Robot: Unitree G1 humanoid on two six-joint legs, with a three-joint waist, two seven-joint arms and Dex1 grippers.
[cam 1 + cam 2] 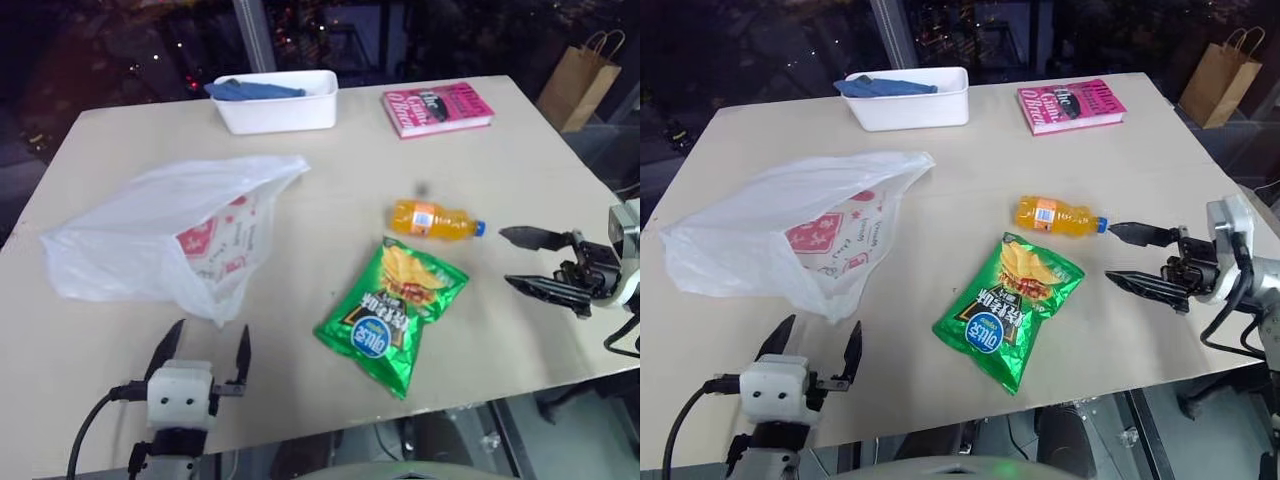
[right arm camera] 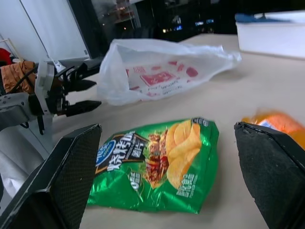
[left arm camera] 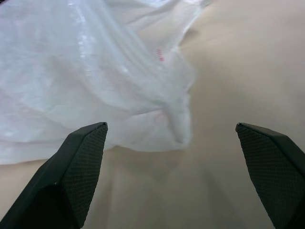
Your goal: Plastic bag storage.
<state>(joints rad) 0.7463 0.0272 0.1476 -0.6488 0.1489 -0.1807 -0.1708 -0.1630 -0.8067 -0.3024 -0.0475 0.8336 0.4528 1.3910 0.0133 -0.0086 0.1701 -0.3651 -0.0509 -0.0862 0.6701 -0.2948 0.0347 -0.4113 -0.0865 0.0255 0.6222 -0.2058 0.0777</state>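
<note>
The thin, crinkly, translucent white plastic bag (image 1: 170, 240) with red printed squares lay puffed open on the left part of the beige table (image 1: 520, 180); you could not read its print, and its handles were hard to make out. Your left gripper (image 1: 207, 362) stood just before its near corner, fingers released, touching nothing. Your right gripper (image 1: 530, 260) was also released, well apart, beyond the green chips packet (image 1: 392, 312).

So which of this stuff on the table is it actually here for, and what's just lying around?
For the job: plastic bag, left tool and right tool, both open.

Lying about: chips packet, orange drink bottle, pink book, white tub holding a blue cloth, brown paper bag.
</note>
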